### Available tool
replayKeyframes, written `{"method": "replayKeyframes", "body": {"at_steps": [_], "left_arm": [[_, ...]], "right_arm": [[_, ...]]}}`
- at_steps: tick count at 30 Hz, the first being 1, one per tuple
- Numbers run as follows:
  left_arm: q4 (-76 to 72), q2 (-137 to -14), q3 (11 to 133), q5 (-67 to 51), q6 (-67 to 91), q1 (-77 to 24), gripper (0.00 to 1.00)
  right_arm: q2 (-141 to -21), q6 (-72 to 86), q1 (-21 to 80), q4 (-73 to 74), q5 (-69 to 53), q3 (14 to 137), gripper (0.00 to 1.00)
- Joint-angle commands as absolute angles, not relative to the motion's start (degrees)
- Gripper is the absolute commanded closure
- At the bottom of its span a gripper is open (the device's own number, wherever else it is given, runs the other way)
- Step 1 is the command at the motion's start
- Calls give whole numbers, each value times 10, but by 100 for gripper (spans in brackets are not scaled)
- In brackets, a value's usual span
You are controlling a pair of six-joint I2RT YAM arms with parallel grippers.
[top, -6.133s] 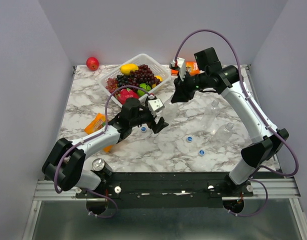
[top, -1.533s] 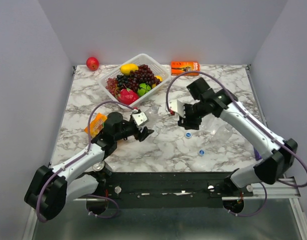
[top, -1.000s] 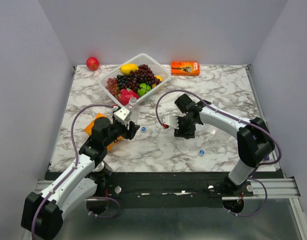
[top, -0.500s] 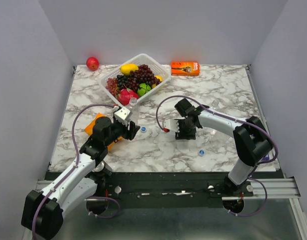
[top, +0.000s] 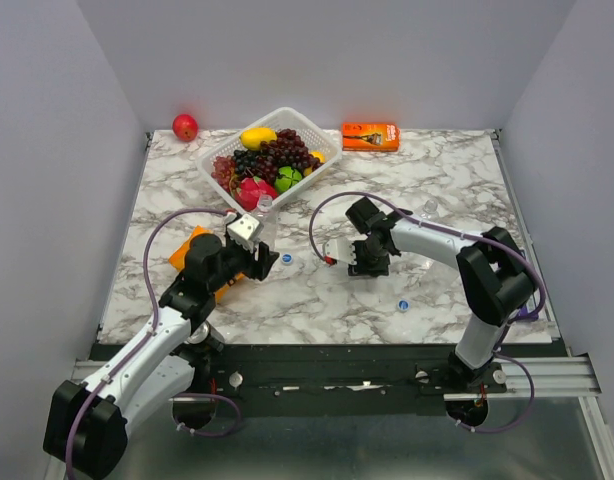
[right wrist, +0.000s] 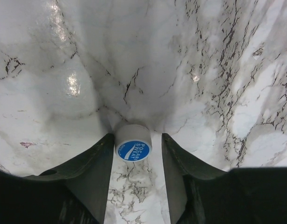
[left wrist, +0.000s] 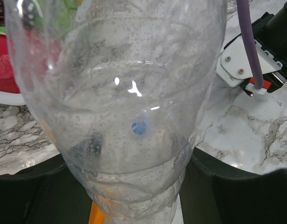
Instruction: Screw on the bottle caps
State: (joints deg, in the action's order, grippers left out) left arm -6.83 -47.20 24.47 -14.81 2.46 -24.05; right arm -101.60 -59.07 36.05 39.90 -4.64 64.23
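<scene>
- Left wrist view: a clear bottle (left wrist: 125, 107) is gripped by the left claw (left wrist: 134, 186);
- lower centre, right wrist view: a blue cap (right wrist: 133, 144) is straddled narrowly, unpinched, by the right claw (right wrist: 137, 138).

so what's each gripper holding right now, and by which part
Left gripper: a clear bottle, clamped by its body. Right gripper: nothing gripped yet; its jaws straddle a blue cap on the table.

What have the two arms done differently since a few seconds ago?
The left gripper drew back leftward and now holds a clear bottle upright. The right gripper swung down from near the fruit basket to mid-table, now straddling a blue cap. Basket, apple and orange packet stayed put.
</scene>
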Motion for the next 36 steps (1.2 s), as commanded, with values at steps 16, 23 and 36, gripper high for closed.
{"method": "replayKeyframes", "body": {"at_steps": [16,23,36], "left_arm": [[-236,-640,246,-335,-178,-339,100],[-358,-713,245,-352,-171,-366,100],[-433,-754,235,-357,-178,-384,100]], "right_arm": [[-876,-540,370,733,-210,968,65],[-884,-542,433,807,-193,1056,66],[-940,-535,484,796,-184,1122,67]]}}
